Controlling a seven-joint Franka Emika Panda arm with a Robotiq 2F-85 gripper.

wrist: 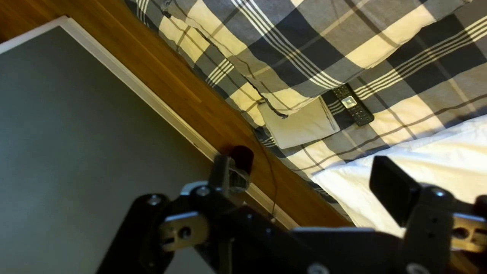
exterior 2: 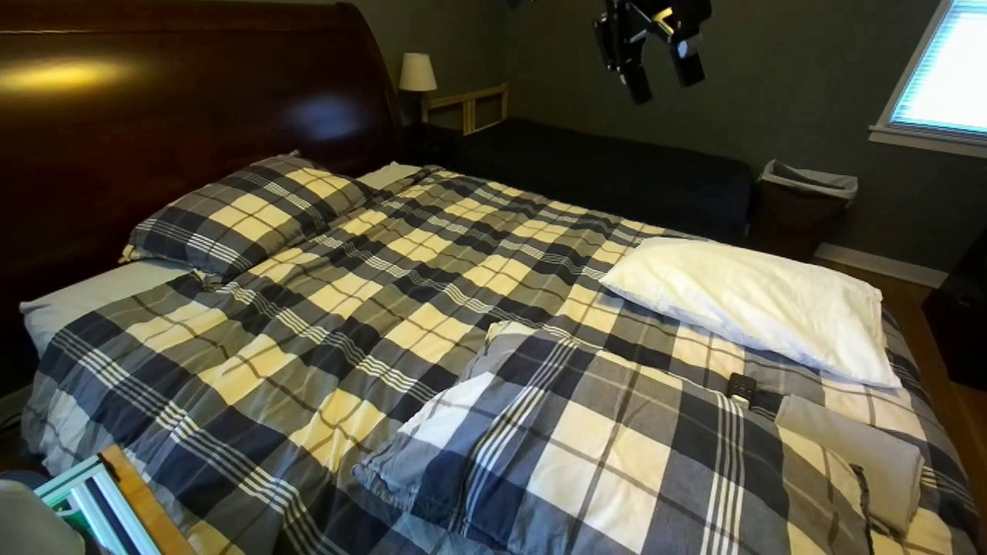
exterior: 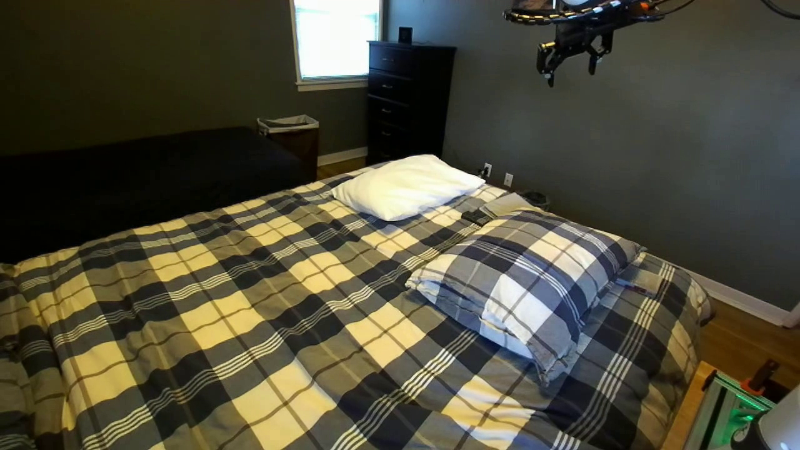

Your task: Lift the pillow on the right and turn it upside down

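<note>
The large navy, grey and white plaid pillow (exterior: pixel 531 269) lies puffed up on the plaid bedspread (exterior: pixel 225 319), near the bed's edge. In an exterior view it fills the lower middle and is cut by the frame's bottom edge (exterior 2: pixel 601 447). In the wrist view it shows at the top (wrist: pixel 304 42). My gripper (exterior: pixel 571 74) hangs high in the air, well above the bed and apart from the pillow. It also shows at the top of an exterior view (exterior 2: pixel 665 86). In the wrist view the jaws (wrist: pixel 302 171) are wide apart with nothing between them.
A plain white pillow (exterior 2: pixel 748 301) lies beside the plaid one. A black remote (wrist: pixel 355 108) and a flat pale folded item (wrist: pixel 304 123) lie between them, partly under the plaid pillow's edge. Another plaid pillow (exterior 2: pixel 247 212) lies by the headboard (exterior 2: pixel 193 92). A dark dresser (exterior: pixel 409 94) stands behind.
</note>
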